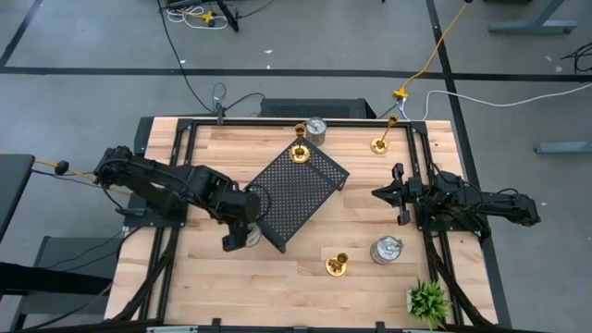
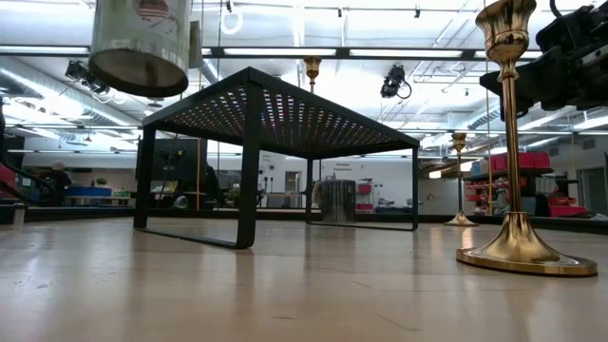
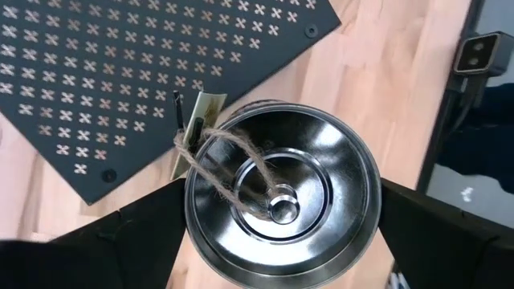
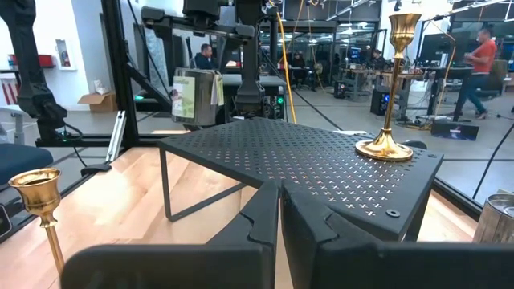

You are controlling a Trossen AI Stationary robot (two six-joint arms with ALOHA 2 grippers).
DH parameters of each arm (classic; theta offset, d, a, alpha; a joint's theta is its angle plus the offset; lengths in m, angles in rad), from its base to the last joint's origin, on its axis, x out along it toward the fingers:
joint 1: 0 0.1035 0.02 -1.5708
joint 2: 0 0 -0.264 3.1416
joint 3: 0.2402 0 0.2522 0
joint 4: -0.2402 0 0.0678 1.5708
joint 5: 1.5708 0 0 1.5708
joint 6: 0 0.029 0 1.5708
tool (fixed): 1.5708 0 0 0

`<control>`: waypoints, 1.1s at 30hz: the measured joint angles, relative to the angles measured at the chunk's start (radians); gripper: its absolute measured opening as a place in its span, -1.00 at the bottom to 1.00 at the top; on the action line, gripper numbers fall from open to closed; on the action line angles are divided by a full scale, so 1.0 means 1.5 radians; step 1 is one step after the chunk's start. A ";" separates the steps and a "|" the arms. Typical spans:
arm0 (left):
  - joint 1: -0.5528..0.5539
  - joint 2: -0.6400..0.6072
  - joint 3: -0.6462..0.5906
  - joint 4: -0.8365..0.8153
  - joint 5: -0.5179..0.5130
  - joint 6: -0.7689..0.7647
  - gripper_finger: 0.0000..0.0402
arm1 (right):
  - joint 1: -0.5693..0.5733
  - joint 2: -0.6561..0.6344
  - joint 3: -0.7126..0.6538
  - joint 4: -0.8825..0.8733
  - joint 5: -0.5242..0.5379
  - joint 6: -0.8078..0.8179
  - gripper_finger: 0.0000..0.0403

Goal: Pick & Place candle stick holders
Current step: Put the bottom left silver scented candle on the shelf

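1. The wooden bench [image 1: 305, 250] carried everything I saw, with the black perforated tray [image 1: 298, 196] standing on its legs near the middle, turned at an angle.
2. My left arm reached in from the left side, bent at the elbow, its forearm raised well above the bench toward the tray's near-left corner. Its left end effector [image 1: 237, 233] pointed downward just beside that corner.
3. That end effector stood spread wide around a squat silver candle stick holder [image 3: 281, 197], one dark finger on each side of the cup. A twine loop and a paper tag hung from the cup. In the low view the cup hung clear above the bench surface.
4. My right arm lay stretched across the right rail, wrist level, pointing toward the tray. The right end effector [image 1: 387, 193] was closed tight with nothing between its fingers.
5. A second silver holder [image 1: 315, 129] sat at the far edge beside the tray, and a third [image 1: 386, 250] stood near the front right.
6. One gold holder [image 1: 300, 151] stood upright on the tray's far corner. Another [image 1: 380, 143] stood on the bench at the far right, and a third [image 1: 337, 265] near the front, just left of the silver one.
7. A small green plant [image 1: 427, 300] sat at the front right corner.
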 joint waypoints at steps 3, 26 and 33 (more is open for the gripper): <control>0.009 -0.003 0.000 0.000 0.010 0.009 0.87 | 0.000 0.000 0.000 0.000 0.000 0.000 -0.89; 0.107 -0.046 0.030 -0.022 -0.070 0.054 0.86 | 0.000 0.000 0.000 0.000 0.000 0.000 -0.89; 0.162 -0.043 0.033 -0.021 -0.070 0.074 0.86 | 0.000 0.000 0.000 0.000 0.000 0.000 -0.89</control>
